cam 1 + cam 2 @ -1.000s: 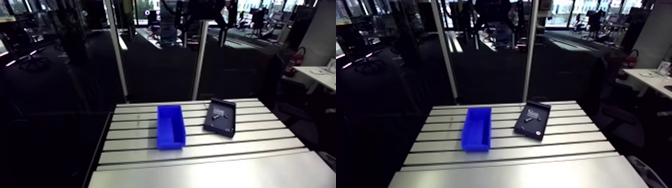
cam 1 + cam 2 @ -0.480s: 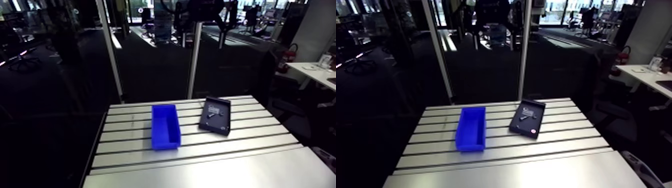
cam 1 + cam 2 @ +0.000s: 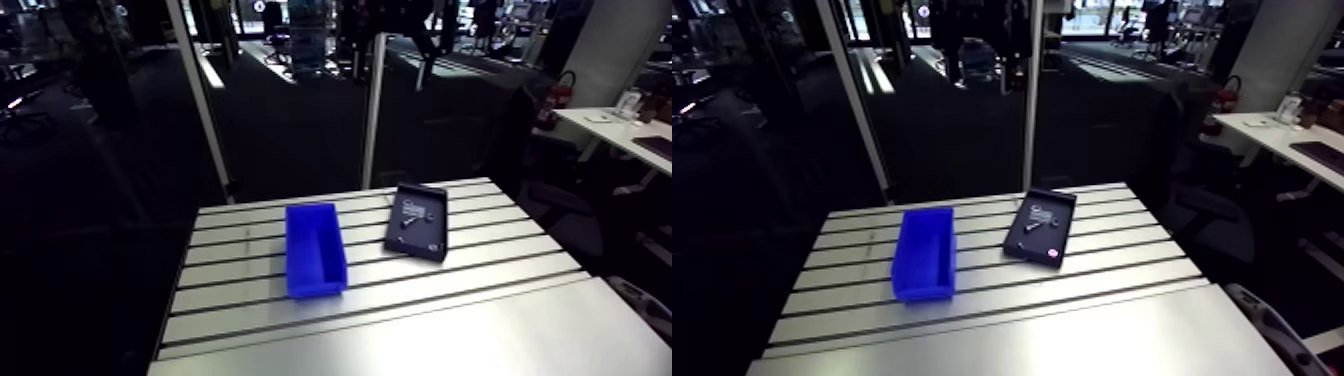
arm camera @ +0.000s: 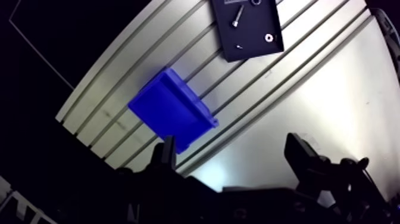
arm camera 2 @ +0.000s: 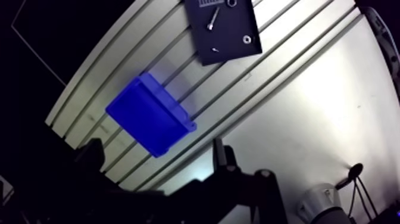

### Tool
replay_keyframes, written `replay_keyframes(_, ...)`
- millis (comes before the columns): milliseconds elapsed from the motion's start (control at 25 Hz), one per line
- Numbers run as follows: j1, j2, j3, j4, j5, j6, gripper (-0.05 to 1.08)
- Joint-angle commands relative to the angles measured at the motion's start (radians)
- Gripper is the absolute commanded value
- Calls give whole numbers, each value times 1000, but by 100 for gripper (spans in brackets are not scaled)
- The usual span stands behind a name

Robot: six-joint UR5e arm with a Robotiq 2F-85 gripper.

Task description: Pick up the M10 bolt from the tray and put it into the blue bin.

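Two fingers point(image 4: 299, 156) of the gripper point(image 4: 232, 162) stand wide apart (empty).

Robotics lab: slotted alu table point(image 3: 450, 330), parts tray point(image 3: 415, 243)

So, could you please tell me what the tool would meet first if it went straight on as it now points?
Probably the bare table beside the blue bin, though depth is unclear; the open tool holds nothing, and the tray lies farther ahead.

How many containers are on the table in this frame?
2. A blue bin stands on the slotted table; a black tray lies beside it, not touching it. No others appear to be hidden.
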State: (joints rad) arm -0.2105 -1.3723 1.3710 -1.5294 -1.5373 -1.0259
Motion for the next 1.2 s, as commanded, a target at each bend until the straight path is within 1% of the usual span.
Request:
replay_keyframes(40, -58, 71, 1, -39, 32, 88, 1)
replay_keyframes(120, -72, 86, 9, -71, 32, 110, 1)
replay_keyframes(240, -72, 103, 18, -117, 30, 114, 1)
replay_keyframes(280, -70, 109, 18, -119, 23, 117, 1)
replay_keyframes(400, -72, 114, 27, -122, 18, 117, 1)
replay_keyframes(520, -73, 117, 52, -154, 4, 122, 1)
replay_keyframes(640, -73, 117, 90, -179, 7, 182, 1)
replay_keyframes(760, -75, 118, 119, -188, 4, 208, 1)
replay_keyframes(800, -76, 120, 124, -196, -4, 211, 1)
replay_keyframes(840, -78, 125, 128, -209, -19, 211, 1)
replay_keyframes(880, -81, 132, 136, -222, -40, 214, 1)
replay_keyframes(960, -80, 134, 148, -246, -68, 218, 1)
replay_keyframes(1000, -80, 137, 153, -260, -71, 223, 1)
replay_keyframes(1120, -81, 151, 168, -280, -70, 228, 1)
replay_keyframes(1200, -92, 151, 176, -288, -73, 229, 1)
